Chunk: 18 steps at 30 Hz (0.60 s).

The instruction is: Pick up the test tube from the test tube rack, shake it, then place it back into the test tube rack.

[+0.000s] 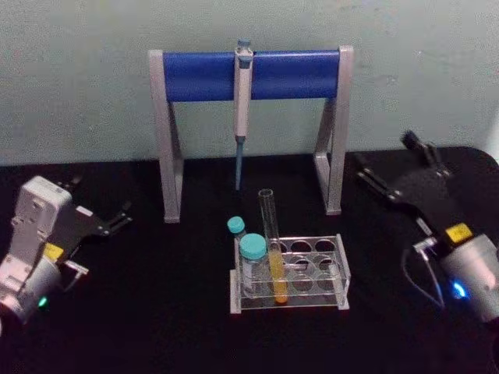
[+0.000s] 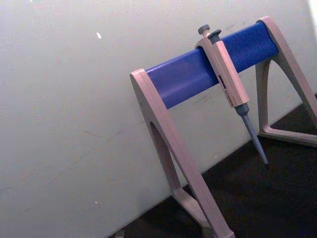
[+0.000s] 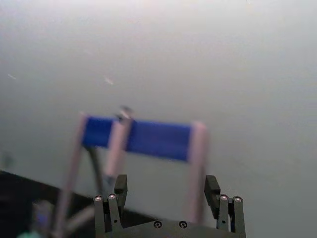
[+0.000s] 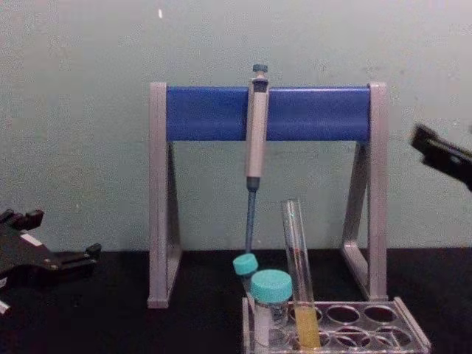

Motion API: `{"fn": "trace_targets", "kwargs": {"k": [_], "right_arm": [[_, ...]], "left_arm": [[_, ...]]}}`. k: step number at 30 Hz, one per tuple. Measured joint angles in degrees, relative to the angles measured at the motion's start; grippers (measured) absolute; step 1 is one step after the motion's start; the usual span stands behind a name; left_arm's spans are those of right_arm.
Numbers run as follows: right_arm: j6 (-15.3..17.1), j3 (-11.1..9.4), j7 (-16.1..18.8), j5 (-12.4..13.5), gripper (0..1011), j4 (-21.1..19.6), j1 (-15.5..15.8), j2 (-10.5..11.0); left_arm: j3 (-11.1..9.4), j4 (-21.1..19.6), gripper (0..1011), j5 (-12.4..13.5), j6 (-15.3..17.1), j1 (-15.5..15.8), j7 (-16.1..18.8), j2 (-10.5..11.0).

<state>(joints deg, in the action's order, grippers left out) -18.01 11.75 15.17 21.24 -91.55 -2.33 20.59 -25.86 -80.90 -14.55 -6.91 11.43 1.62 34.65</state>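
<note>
The test tube (image 1: 271,234) stands upright in a front hole of the clear test tube rack (image 1: 340,269) at the table's middle, with yellow liquid in its lower part. In the chest view the test tube (image 4: 295,251) rises well above the rack (image 4: 413,326). My left gripper (image 1: 101,201) rests open at the table's left, far from the rack, and also shows low at the left in the chest view (image 4: 63,237). My right gripper (image 1: 388,160) hovers open at the back right, empty, its fingers (image 3: 225,204) spread wide apart. Nothing touches the tube.
Two teal-capped vials (image 1: 252,249) (image 1: 235,226) stand at the rack's left end, close beside the tube. Behind the rack a grey-and-blue stand (image 1: 296,74) holds a hanging grey pipette (image 1: 242,101). Black table surface surrounds the rack.
</note>
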Motion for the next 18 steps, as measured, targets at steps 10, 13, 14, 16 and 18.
{"fn": "trace_targets", "kwargs": {"k": [10, 13, 14, 16, 18], "right_arm": [[7.38, -1.54, -6.80, -4.64, 1000, 3.89, 3.82, -2.42], [9.10, -1.53, -7.39, -5.09, 1000, 4.92, 4.17, -2.92], [9.53, -1.53, -7.53, -5.21, 1000, 5.25, 4.25, -3.11], [10.72, -1.54, -7.66, -5.42, 1000, 6.28, 4.30, -3.62], [11.69, -1.54, -7.62, -5.64, 1000, 7.33, 4.26, -4.01]], "left_arm": [[0.00, 0.00, 1001, 0.00, 0.00, 0.00, 0.00, 0.00], [0.00, 0.00, 1001, 0.00, 0.00, 0.00, 0.00, 0.00], [0.00, 0.00, 1001, 0.00, 0.00, 0.00, 0.00, 0.00], [0.00, 0.00, 1001, 0.00, 0.00, 0.00, 0.00, 0.00], [0.00, 0.00, 1001, 0.00, 0.00, 0.00, 0.00, 0.00]]}}
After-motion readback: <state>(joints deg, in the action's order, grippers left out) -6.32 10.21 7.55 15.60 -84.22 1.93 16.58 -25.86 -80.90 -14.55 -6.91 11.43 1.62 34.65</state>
